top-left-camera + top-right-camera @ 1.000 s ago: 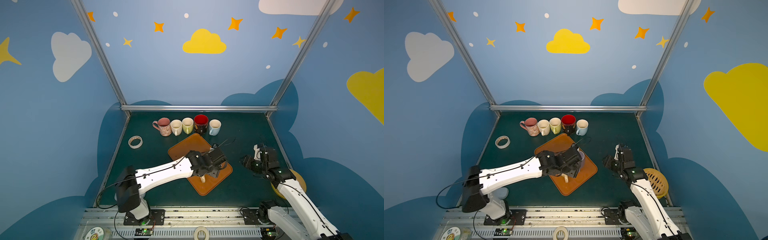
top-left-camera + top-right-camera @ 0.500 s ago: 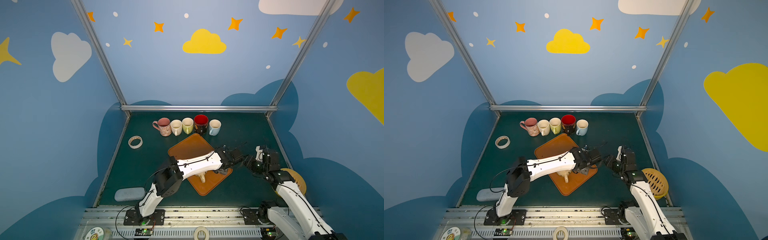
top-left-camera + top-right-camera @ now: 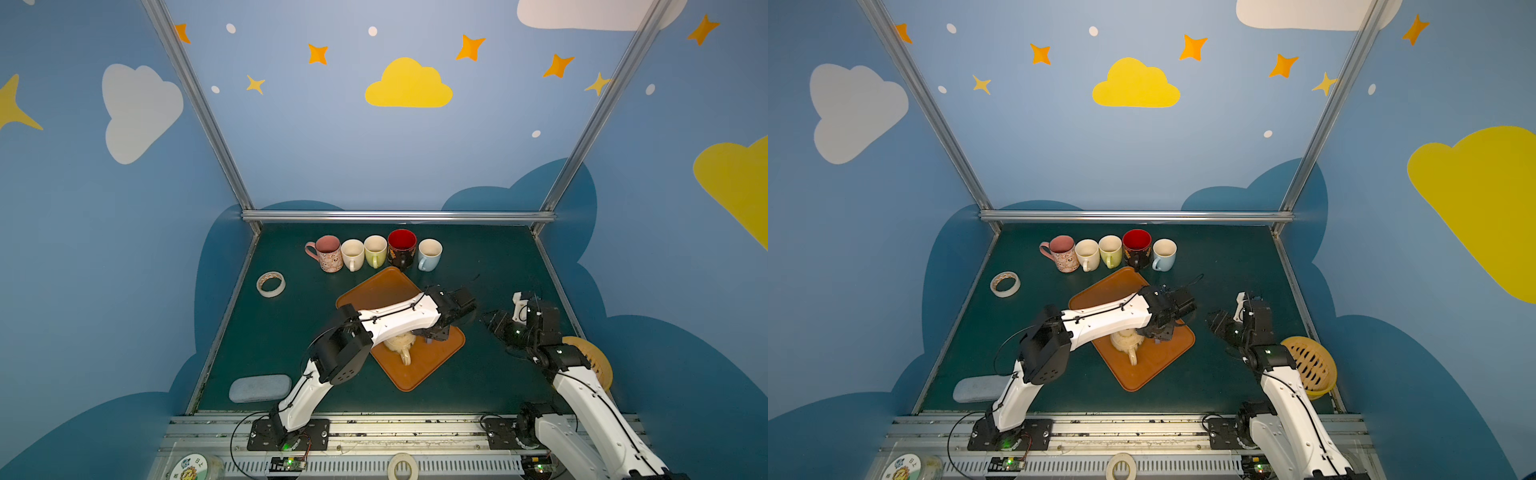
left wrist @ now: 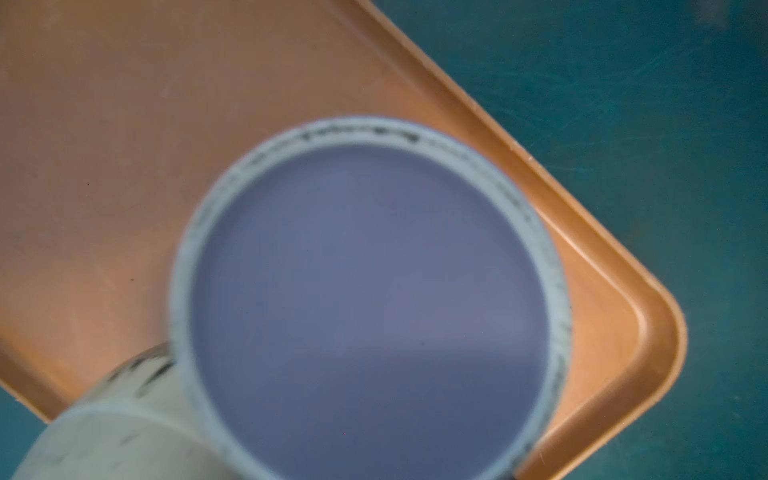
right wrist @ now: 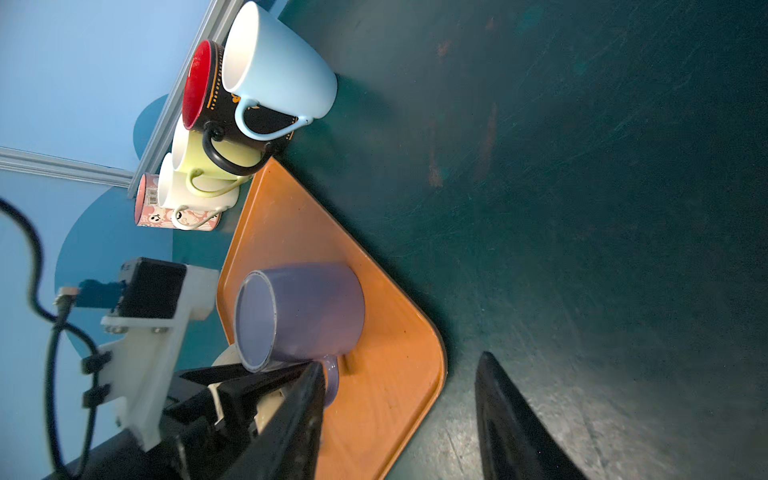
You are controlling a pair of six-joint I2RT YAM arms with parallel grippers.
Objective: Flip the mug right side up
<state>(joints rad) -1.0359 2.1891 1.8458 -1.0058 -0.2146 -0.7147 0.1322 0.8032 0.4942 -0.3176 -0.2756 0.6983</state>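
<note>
Mug (image 5: 307,311) sits base-up, handle by my left gripper (image 5: 266,376), whose jaws I cannot judge. My right gripper (image 5: 401,359) gapes empty nearby.

No legible txt (pink mug (image 5: 151,218) barcode (image 5: 151,195) too small).

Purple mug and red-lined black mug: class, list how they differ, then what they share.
Colour: the purple mug is plain purple; the black mug is red inside with orange markings.
Pose: the purple mug stands mouth down; the black mug stands mouth up.
Place: the purple mug sits on the orange tray; the black mug stands on the green table.
Both have one handle.
</note>
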